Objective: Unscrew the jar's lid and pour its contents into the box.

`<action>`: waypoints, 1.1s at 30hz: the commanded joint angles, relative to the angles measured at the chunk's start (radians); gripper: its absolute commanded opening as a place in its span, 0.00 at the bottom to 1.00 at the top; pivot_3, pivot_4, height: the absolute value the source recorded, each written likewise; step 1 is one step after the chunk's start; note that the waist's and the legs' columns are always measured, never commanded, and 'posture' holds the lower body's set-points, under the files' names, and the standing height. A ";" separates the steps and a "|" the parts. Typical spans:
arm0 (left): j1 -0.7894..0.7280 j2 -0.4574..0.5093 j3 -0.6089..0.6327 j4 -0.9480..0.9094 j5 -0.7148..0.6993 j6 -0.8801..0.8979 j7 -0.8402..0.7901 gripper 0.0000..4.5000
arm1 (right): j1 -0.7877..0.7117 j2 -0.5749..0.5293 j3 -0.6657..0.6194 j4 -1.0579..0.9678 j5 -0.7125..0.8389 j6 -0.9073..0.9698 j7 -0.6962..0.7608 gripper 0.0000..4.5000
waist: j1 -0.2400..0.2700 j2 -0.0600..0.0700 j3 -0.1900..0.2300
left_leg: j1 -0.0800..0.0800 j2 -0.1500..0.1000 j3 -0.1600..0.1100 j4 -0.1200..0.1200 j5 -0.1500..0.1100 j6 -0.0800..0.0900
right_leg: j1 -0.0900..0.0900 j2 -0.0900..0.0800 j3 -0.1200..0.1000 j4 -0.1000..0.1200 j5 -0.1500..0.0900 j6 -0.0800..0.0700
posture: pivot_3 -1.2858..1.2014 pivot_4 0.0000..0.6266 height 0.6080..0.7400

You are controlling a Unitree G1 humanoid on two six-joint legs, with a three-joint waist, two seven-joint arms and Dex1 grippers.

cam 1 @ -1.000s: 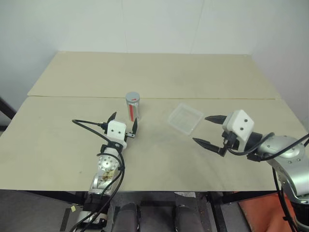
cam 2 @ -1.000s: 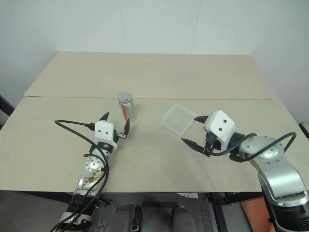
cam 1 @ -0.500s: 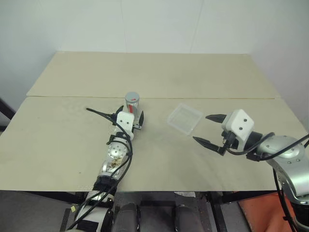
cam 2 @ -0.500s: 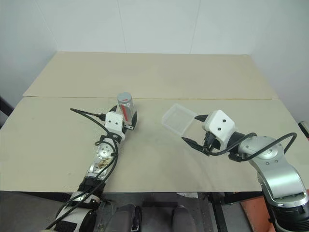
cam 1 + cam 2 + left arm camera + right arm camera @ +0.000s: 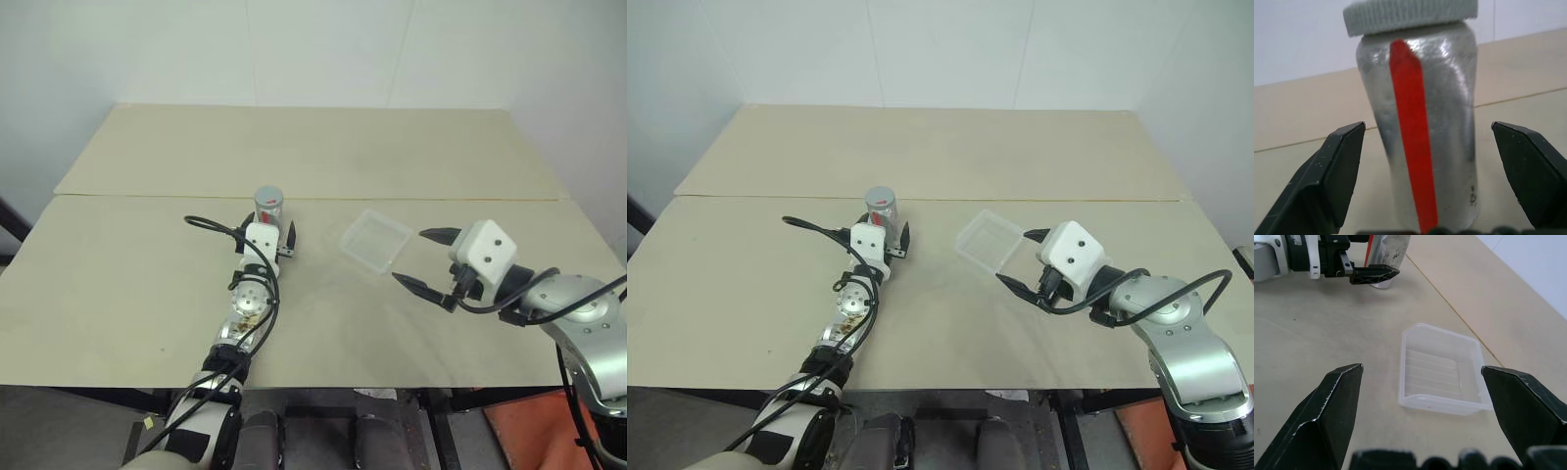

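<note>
Over the last second we reach our left gripper (image 5: 271,240) forward until its wide-spread fingers flank the jar (image 5: 1420,132), lid (image 5: 1409,15) on, upright on the surface (image 5: 323,157), ready to close, while our right gripper (image 5: 423,260) waits wide beside the box (image 5: 376,241).

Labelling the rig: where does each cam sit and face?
Head eyes: high, looking down at the table, both arms showing.
Left wrist: along the open left gripper, facing the jar and lid.
Right wrist: along the open right gripper, facing the box.
Shared: the jar is in every view.
</note>
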 commanded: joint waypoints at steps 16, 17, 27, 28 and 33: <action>-0.038 0.006 0.020 0.064 -0.025 -0.118 -0.018 0.45 | 0.007 0.001 -0.009 -0.021 -0.023 -0.024 0.005 1.00 | -0.002 0.000 0.000 | 0.000 0.000 0.001 0.000 0.000 0.000 | -0.001 0.000 0.000 0.000 0.000 0.000 | 0.52 0.24 1.00; -0.036 0.008 0.020 0.062 -0.026 -0.121 -0.028 0.45 | 0.008 0.003 -0.008 -0.022 -0.025 -0.024 0.005 1.00 | -0.001 0.000 0.000 | 0.000 0.000 0.001 0.000 0.000 0.000 | -0.001 0.000 0.000 0.000 0.000 0.000 | 0.52 0.24 1.00; 0.166 0.064 -0.081 -0.513 -0.286 0.191 -0.438 0.45 | -0.126 0.144 0.015 -0.054 0.082 0.131 -0.089 1.00 | -0.014 0.000 0.000 | -0.004 0.001 0.000 0.000 0.000 0.000 | -0.004 0.000 0.000 0.001 0.000 0.000 | 0.52 0.24 1.00; 0.202 0.089 -0.105 -0.597 -0.307 0.246 -0.486 0.45 | -0.148 0.185 0.021 -0.063 0.105 0.159 -0.116 1.00 | -0.017 0.000 0.000 | -0.004 0.002 0.000 0.000 0.000 -0.001 | -0.004 0.001 0.000 0.001 0.000 0.000 | 0.52 0.24 1.00; 0.306 0.183 -0.167 -0.847 -0.366 0.443 -0.596 0.45 | -0.205 0.357 0.108 -0.108 0.126 0.232 -0.239 1.00 | -0.024 0.001 -0.001 | -0.004 0.002 -0.001 0.000 0.000 -0.001 | -0.004 0.001 0.000 0.002 0.000 -0.001 | 0.52 0.24 1.00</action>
